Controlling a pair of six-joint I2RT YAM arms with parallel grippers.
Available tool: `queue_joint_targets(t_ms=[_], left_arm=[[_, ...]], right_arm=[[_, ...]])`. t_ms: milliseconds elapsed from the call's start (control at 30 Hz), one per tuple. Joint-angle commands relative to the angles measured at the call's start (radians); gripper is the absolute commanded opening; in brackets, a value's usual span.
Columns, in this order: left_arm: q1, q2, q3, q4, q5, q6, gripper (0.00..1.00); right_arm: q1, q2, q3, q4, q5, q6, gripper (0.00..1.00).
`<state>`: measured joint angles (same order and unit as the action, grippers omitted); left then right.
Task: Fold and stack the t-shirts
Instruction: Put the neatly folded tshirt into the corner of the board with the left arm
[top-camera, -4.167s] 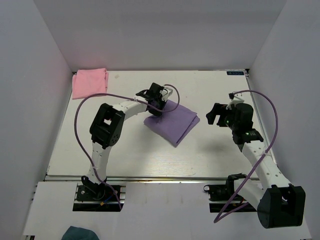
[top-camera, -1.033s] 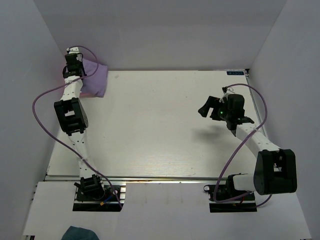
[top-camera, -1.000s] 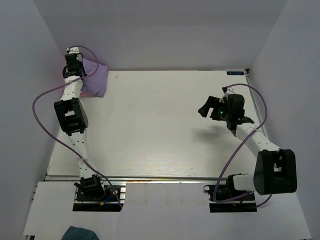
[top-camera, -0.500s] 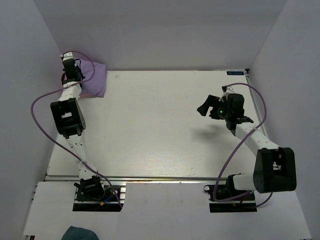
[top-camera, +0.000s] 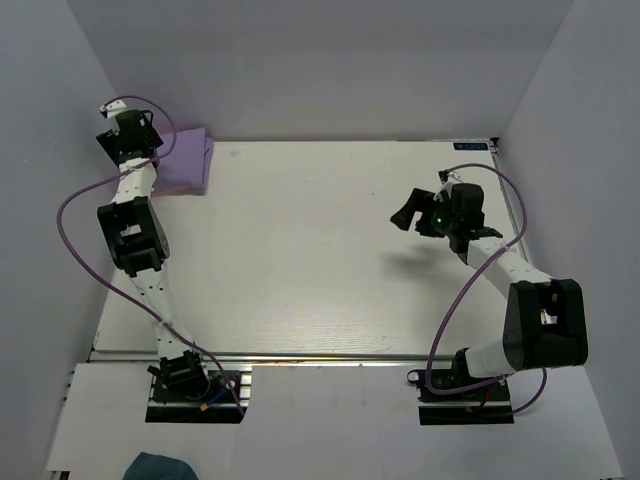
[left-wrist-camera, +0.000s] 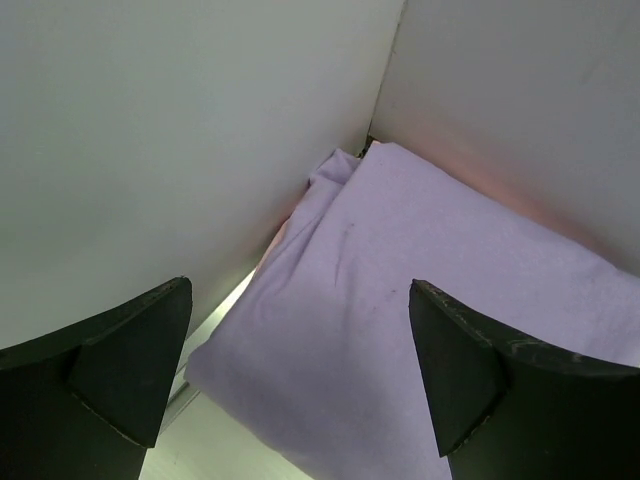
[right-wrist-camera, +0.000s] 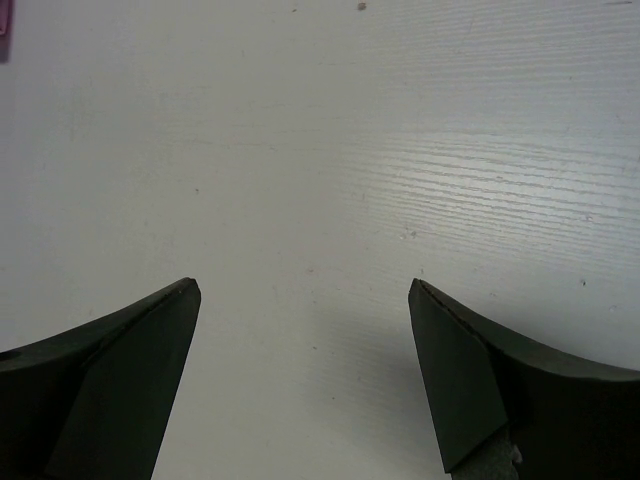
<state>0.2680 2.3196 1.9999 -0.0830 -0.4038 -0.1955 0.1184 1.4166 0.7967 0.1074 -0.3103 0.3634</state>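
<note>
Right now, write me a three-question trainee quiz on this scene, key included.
1. True or false: the left gripper is shut on the lavender t-shirt.
2. Where does the lavender t-shirt lie? A) mid-table B) in the far left corner of the table C) in the near right corner
3. Fill in: the right gripper, jaws open, hangs over bare ____.
Key: 1 false, its jaws stand open above the shirt; 2 B; 3 table.

t-shirt (left-wrist-camera: 430, 330): plain lavender | pink tint at edge, maybe | tbl (right-wrist-camera: 330, 130): white, faint grain
</note>
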Motion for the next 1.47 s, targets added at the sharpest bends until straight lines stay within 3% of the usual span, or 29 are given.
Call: queue_joint_targets(t_ms=[0,233,400,567,700,833,967,1067,1433], left_arm=[[0.004,-0.019,0.027,-0.032,0.023,-0.015,1.0],[-0.019,-0.066,0.002,-0.113,0.16,0.028,1.0],[-0.072,-0.123,-0.01,-0.221,0.359,-0.001,1.0],[-0.222,-0.247,-0.114,-0.357,0.289,-0.039,1.0],[-0.352,-0.447,-0.448,-0.286,0.316,-0.086,1.0],[-0.496,-0.597,-0.648,-0.256,0.307,-0.127,1.0],[-0.628,-0.667,-0.705,-0.354,0.243,-0.136,1.0],[-0.69,-0.744,-0.78,-0.322,0.255,-0.136,1.0],[-0.779,-0.79,-0.787,-0.342,0.161,-0.136,1.0]], right_arm=[[0.003,0.002,0.045,0.026,-0.032,0.0,0.9],[0.006,-0.001,0.045,0.023,-0.047,-0.015,0.9],[0.009,-0.013,0.041,0.009,-0.044,-0.04,0.9],[0.007,-0.071,-0.002,0.003,-0.021,-0.034,0.9],[0.006,-0.131,-0.063,-0.014,-0.013,-0.037,0.9],[0.006,-0.18,-0.103,-0.032,-0.009,-0.027,0.9],[0.006,-0.243,-0.151,-0.031,0.014,-0.02,0.9],[0.006,-0.277,-0.188,-0.025,0.037,0.0,0.9],[0.006,-0.317,-0.198,-0.031,0.028,-0.027,0.9]])
